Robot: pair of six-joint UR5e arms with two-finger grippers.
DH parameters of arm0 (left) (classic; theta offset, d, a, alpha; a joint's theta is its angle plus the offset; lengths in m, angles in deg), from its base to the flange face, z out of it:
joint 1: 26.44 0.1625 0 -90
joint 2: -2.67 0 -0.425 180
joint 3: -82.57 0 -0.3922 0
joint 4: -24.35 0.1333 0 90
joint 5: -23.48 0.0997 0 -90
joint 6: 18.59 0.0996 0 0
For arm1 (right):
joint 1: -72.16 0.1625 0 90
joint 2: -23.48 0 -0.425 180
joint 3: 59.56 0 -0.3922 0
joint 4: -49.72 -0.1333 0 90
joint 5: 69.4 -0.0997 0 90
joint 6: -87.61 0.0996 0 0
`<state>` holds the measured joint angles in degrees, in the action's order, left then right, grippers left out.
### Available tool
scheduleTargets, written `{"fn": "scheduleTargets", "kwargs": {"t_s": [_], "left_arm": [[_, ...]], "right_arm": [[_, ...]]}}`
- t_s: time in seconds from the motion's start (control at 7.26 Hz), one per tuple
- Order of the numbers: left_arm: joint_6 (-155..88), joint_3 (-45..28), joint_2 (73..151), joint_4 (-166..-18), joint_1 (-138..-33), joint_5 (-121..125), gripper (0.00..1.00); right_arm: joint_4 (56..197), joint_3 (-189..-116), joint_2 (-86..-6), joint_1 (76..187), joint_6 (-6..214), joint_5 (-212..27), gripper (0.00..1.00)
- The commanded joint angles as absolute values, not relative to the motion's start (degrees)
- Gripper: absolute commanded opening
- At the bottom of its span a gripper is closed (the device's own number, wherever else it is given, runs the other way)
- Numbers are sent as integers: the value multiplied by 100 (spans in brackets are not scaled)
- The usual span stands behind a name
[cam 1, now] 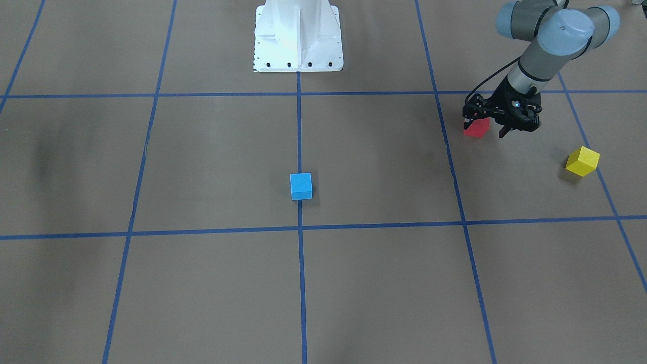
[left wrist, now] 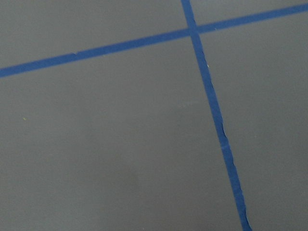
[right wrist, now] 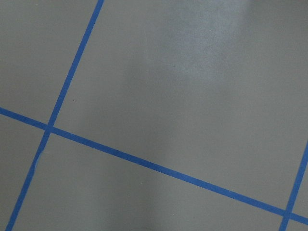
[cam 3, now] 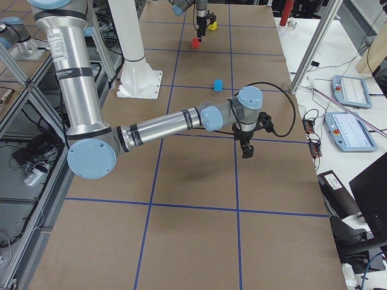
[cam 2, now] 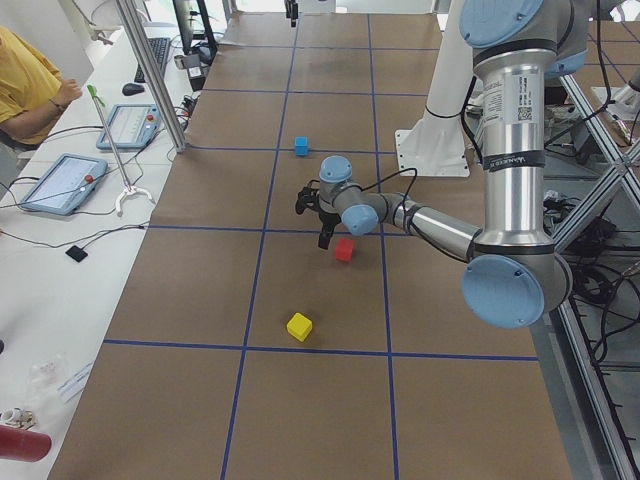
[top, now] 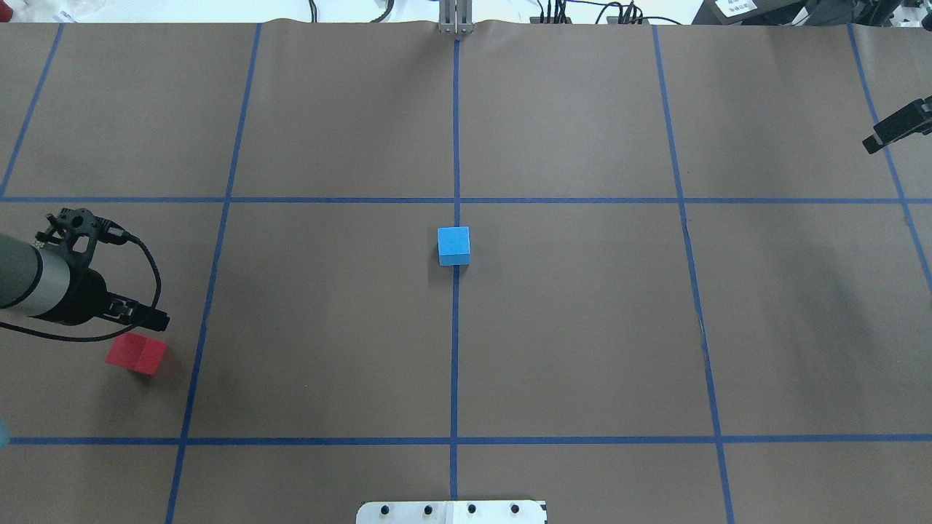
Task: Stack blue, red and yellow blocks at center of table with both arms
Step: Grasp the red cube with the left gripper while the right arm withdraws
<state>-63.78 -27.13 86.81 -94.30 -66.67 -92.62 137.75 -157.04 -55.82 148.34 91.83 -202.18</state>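
The blue block (cam 1: 301,186) sits on the centre tape line, also in the overhead view (top: 453,245). The red block (cam 1: 476,127) lies on the robot's left side of the table (top: 136,354). My left gripper (cam 1: 486,127) hovers close over and beside it with its fingers (cam 1: 505,132) apart and nothing held; in the overhead view the gripper (top: 142,315) is just beyond the block. The yellow block (cam 1: 582,161) lies further out to the left. My right gripper (top: 897,129) hangs over the far right of the table (cam 3: 247,148); it is open and holds nothing.
The robot's white base (cam 1: 298,35) stands at the table's robot side. Blue tape lines (cam 1: 299,227) grid the brown table. Both wrist views show only table and tape. An operator (cam 2: 25,90) and tablets (cam 2: 60,180) are beside the table.
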Motion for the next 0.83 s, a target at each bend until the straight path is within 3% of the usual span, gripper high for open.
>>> {"fn": "scheduleTargets", "kwargs": {"t_s": [0.0, 0.14, 0.41, 0.55, 0.69], "left_arm": [[-6421, -2668, 8582, -9404, -6476, -9174, 100], [-6421, -2607, 8573, -9396, -6398, -9183, 95], [-6430, -2536, 8581, -9404, -6300, -9192, 12], [-6421, -2553, 8564, -9396, -6309, -9183, 0], [-6412, -2693, 8546, -9369, -6361, -9261, 0]], "right_arm": [[13778, -15686, -5571, 14836, 9174, -20212, 100], [13778, -15686, -5571, 14836, 9174, -20212, 100], [13778, -15668, -5562, 14836, 9174, -20194, 100], [13778, -15668, -5570, 14836, 9174, -20203, 100], [13787, -15659, -5588, 14836, 9217, -20203, 100]]}}
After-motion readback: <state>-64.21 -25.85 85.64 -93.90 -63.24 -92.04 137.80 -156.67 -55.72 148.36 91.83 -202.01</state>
